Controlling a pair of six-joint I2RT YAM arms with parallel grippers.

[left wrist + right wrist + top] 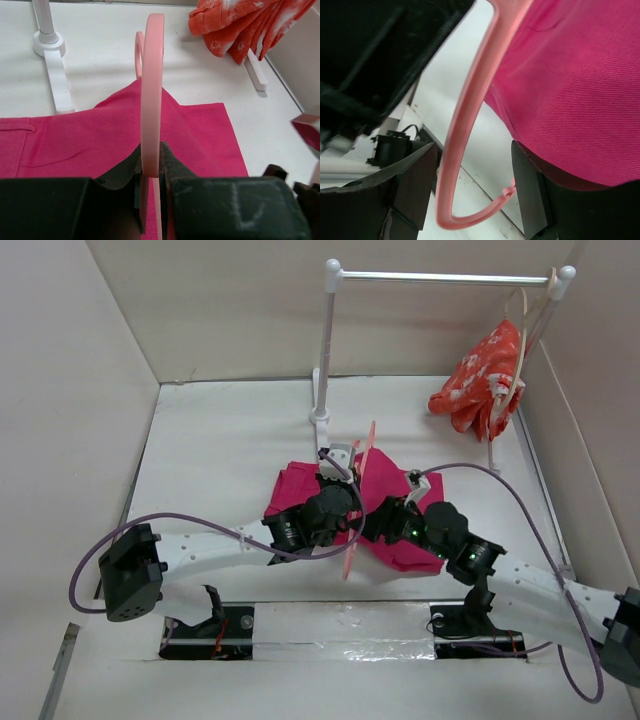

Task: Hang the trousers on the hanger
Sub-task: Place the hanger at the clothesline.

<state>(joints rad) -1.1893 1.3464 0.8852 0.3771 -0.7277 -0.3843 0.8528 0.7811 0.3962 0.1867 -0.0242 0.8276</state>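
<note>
Left end effector (pixel 150 172): pressed together on the hanger (pixel 151 100), stood on edge; its long axis runs away from the arms
Right end effector (pixel 475 160): spread; hanger's end between its fingers
Trousers (pixel 75 140): flat on the bench (pixel 220 430), beneath both; right arm nearer
Around: rack (pixel 325 350), floral garment (pixel 480 375); rack's left foot at the trousers' edge

Robotics lab test cell: a small white clothes rail (pixel 440 278) stands at the back of a white tabletop (pixel 220 440) boxed in by plain beige panel walls (pixel 230 310); opposite the rail, two robot arms (pixel 200 548) are bolted down, trailing purple cables (pixel 465 466).
</note>
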